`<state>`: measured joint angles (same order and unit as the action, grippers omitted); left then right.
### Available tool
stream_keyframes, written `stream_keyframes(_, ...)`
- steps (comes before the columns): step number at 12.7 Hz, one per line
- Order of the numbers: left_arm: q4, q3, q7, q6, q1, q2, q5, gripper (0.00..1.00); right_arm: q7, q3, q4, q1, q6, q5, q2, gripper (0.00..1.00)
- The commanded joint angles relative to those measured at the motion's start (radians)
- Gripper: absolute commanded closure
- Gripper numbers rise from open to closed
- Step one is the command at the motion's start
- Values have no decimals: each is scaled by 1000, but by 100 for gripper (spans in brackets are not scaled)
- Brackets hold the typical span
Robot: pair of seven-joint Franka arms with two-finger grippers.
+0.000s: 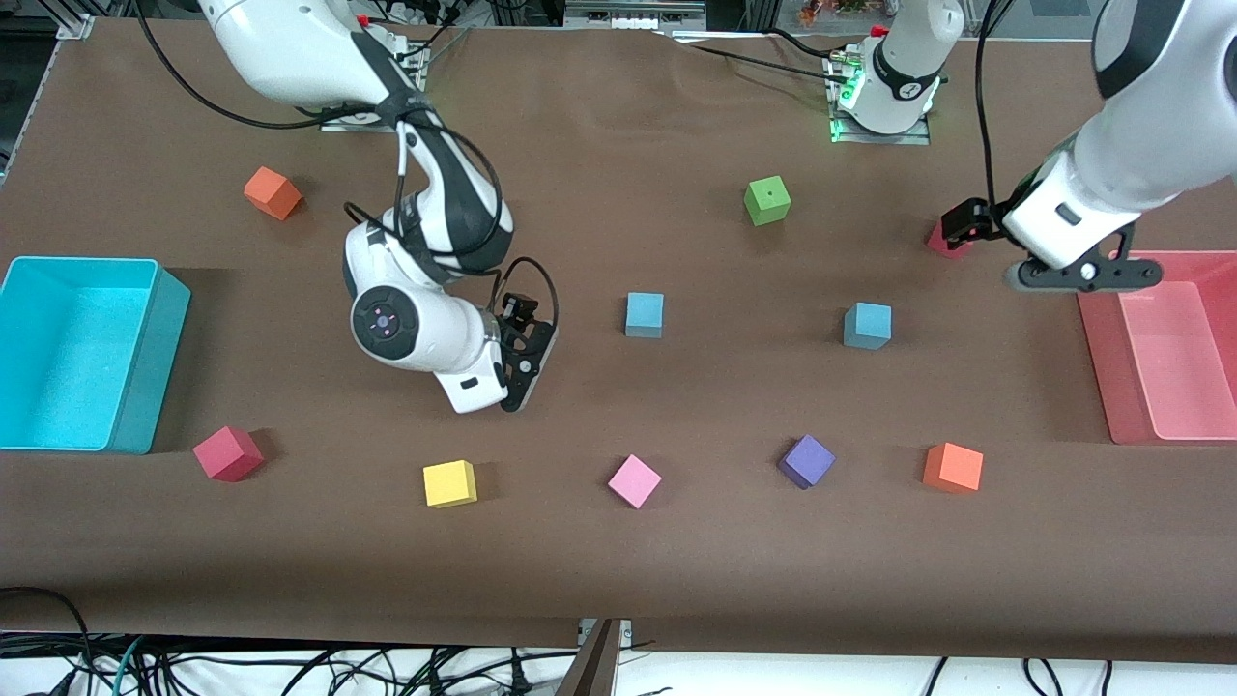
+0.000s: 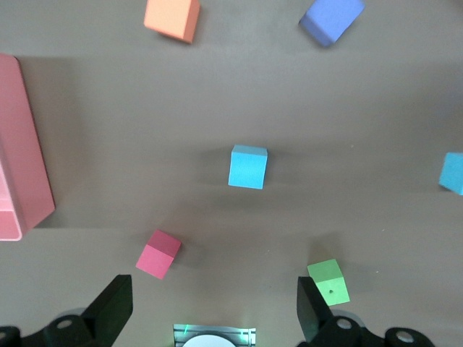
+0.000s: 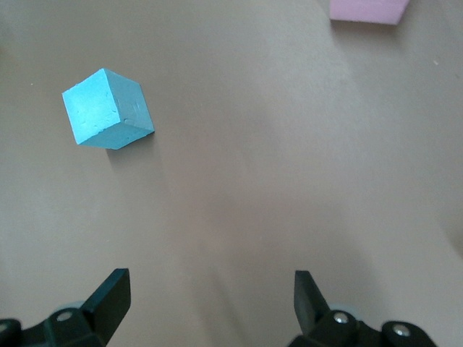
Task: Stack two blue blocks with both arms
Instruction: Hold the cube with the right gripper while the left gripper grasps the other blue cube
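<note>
I see both blue blocks (image 1: 645, 314) (image 1: 867, 325) flat on the surface (image 1: 618, 561), apart; cubes, no long axis. My right tool (image 1: 527, 372) and left tool (image 1: 1082, 275) hang wide open, empty.

Two blue blocks (image 1: 645, 314) (image 1: 867, 325). Two orange blocks (image 1: 273, 192) (image 1: 953, 468). Two red blocks (image 1: 228, 453) (image 1: 942, 244). One green block (image 1: 767, 200), one yellow block (image 1: 450, 483), one pink block (image 1: 634, 480), one purple block (image 1: 806, 461). Two bins: one cyan bin (image 1: 145, 358), one pink bin (image 1: 1102, 338). Two arms (image 1: 435, 193) (image 1: 1131, 145), each with one hand (image 1: 530, 362) (image 1: 1082, 275).
</note>
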<state>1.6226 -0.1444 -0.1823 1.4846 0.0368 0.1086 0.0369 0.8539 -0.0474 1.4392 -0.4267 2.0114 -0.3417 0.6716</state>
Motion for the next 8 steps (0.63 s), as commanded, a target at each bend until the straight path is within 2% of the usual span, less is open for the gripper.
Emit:
stream_keyframes(1,81,-4,24,63,1,5,17,0,195,-9,130,23,143,-145,-18,0)
stream_keyframes(3,219,-6,26,207,3,-22,9,0,331,-9,184,23,217,-265,-18,0)
stream_keyframes(5,327,-7,26,336,5,-26,9,0,471,-9,222,23,254,-347,-18,0)
stream_keyframes(8,469,-15,124,489,-2,-21,9,0,650,-11,279,22,329,-558,-12,0)
